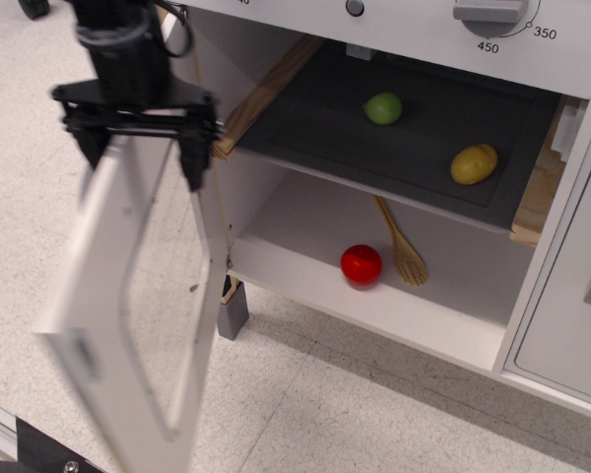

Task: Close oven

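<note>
The white toy oven (pixel 394 296) stands open. Its big door (pixel 108 296) with the rounded window hangs on the left, swung partly toward the opening and blurred by motion. My black gripper (pixel 143 143) is open, its two fingers (pixel 192 158) straddling the door's top edge. The dark grey tray (pixel 404 138) sits on light wood rails and holds a green fruit (pixel 382 107) and a yellow one (pixel 474 164). The door's handle is hidden.
A red ball (pixel 361 264) and a wooden fork (pixel 402 246) lie on the oven's white floor. A narrow white cabinet door (pixel 571 315) with a grey handle is at right. Control knobs (pixel 492 12) sit above. Speckled floor lies below.
</note>
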You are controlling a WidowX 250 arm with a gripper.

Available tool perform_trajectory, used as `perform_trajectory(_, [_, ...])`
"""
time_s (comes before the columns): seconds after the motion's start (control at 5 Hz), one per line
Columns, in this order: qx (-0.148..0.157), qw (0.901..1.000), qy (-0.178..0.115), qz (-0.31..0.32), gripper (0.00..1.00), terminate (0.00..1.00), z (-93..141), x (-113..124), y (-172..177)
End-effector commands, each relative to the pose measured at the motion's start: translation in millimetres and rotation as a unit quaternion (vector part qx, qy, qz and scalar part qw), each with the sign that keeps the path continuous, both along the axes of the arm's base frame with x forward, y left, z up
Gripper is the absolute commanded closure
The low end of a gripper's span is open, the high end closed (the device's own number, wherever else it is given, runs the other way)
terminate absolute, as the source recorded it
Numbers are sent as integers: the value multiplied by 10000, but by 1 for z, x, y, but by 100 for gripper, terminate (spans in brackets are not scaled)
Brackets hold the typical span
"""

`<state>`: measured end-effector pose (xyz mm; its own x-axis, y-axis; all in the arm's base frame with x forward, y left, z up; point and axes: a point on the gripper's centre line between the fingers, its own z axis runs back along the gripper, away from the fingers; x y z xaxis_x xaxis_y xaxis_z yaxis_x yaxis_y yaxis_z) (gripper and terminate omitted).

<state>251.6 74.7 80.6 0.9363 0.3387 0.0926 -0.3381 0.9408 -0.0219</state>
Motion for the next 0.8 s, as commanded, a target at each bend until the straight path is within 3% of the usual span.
perform_trajectory(0.0, [-107, 9982, -581, -30, 0, 0, 13, 31, -54])
perform_trajectory(0.6, [-148, 9971, -638, 376, 0, 0, 21, 85, -111])
